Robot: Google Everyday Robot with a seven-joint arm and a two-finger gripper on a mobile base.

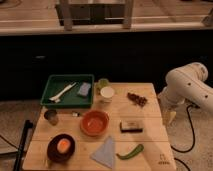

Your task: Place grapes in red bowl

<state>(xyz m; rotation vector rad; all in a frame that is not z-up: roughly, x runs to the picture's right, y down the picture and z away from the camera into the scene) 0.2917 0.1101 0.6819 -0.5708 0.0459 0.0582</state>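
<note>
The grapes [136,98], a small dark reddish-brown bunch, lie on the wooden table [150,145] near its back right. The red bowl [94,122], round, shallow and orange-red, stands near the table's middle, left of and nearer than the grapes. My white arm [189,86] reaches in from the right. Its gripper [170,118] points downward beside the table's right edge, to the right of the grapes and apart from them.
A green tray [56,92] with white utensils and a sponge sits at the back left. A white cup [107,93], a metal cup [50,116], a dark brown bowl [61,147] with an orange item, a grey cloth [104,152], a green vegetable [131,151] and a dark block [131,126] share the table.
</note>
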